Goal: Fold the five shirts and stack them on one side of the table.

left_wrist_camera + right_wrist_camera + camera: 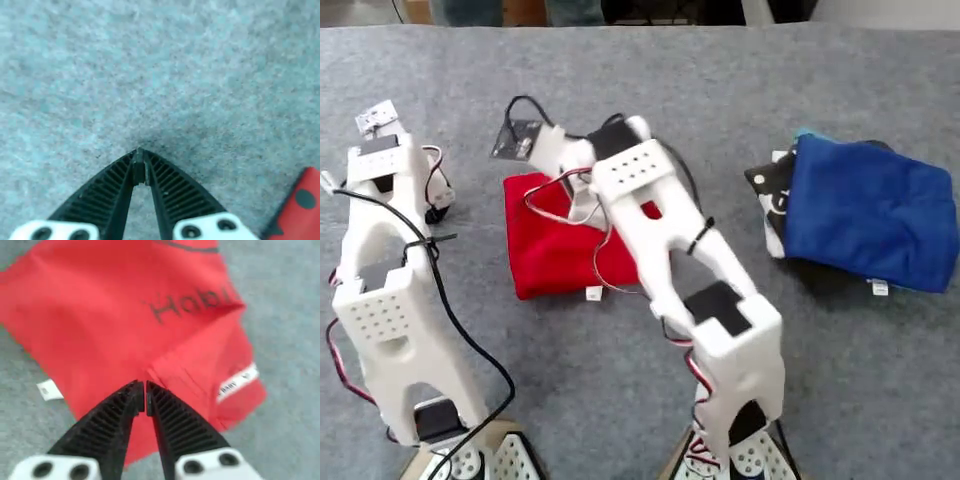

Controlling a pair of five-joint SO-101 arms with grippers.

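A folded red shirt [555, 250] lies flat on the grey table [720, 80] near the middle. My right arm stretches over it, and in the right wrist view my right gripper [145, 386] is shut, tips just above a fold edge of the red shirt [100, 315]. At the table's right side a folded blue shirt [870, 210] tops a stack, with a black dotted shirt [770, 185] showing beneath. My left gripper [140, 152] is shut over bare table, left of the red shirt, whose corner [300, 210] shows at the edge.
Both arm bases stand at the table's near edge. Cables hang along the arms. A small white tag [593, 293] sticks out of the red shirt's near edge. Bare grey table lies between the red shirt and the stack.
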